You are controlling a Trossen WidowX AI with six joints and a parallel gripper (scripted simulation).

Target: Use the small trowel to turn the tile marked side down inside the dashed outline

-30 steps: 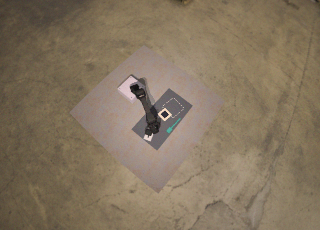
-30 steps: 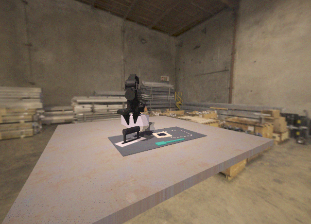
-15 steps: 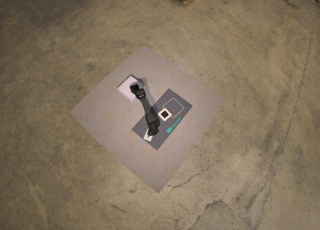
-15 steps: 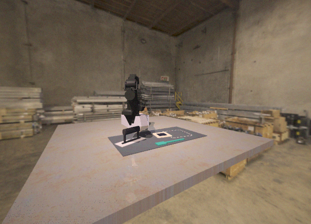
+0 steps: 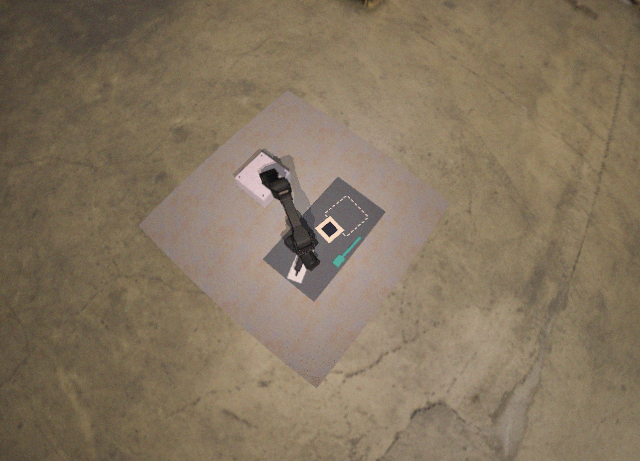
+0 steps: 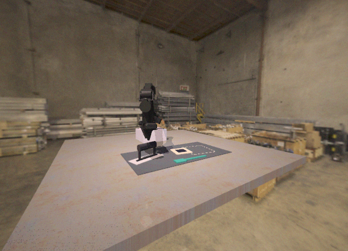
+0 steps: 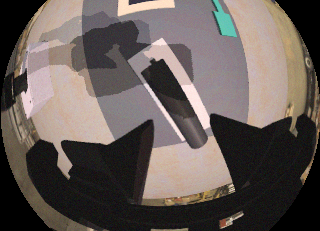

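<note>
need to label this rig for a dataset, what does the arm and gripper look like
The arm is matte black throughout, built of blocky links with a round disc-shaped joint cap. It stands on a pale, lilac-white square base block. The gripper is black too, with two broad pointed fingers. No cables or markings are discernible.

Mat (image 5: 356, 210): matt dark grey, smooth. Table top (image 6: 84, 203): matt, mottled grey-pink, stone-like. Trowel (image 5: 345, 253): flat teal, plastic-looking. Tile (image 5: 329, 229): matt cream border, dark centre. Floor (image 5: 491, 136): rough, cracked concrete.
</note>
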